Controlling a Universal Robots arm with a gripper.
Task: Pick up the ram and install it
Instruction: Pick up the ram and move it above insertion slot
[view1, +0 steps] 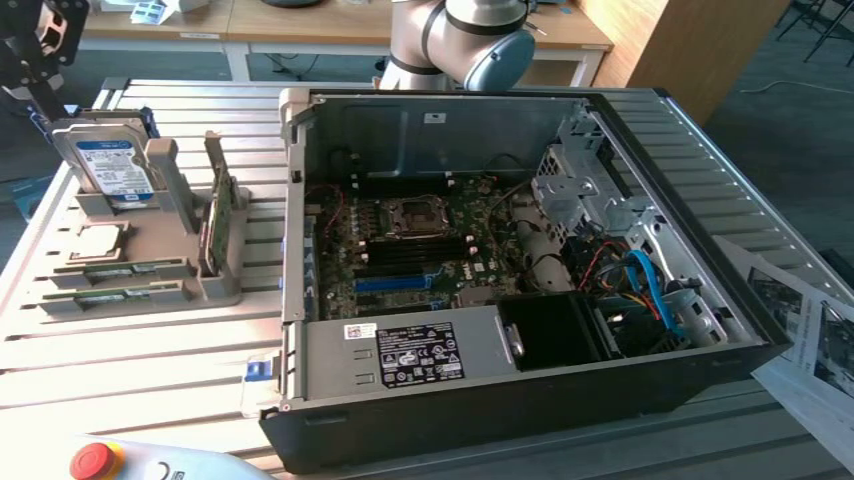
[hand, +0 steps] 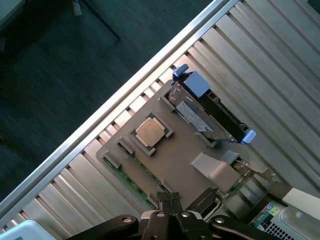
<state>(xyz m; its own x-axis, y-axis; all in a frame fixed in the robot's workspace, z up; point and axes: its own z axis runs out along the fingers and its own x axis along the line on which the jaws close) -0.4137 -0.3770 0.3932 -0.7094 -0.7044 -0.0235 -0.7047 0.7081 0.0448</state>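
Ram (view1: 118, 268), flat in grey holder (view1: 187, 240) at 9 o'clock from computer case (view1: 534, 400): judged light, stiff, fragile; best held by long edges. Fingers (hand: 165, 202) pressed together, empty.

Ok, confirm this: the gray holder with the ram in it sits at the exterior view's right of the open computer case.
Not quite. The gray holder sits at the exterior view's left of the open computer case, not its right. The exterior view shows this, with the ram lying in the holder.
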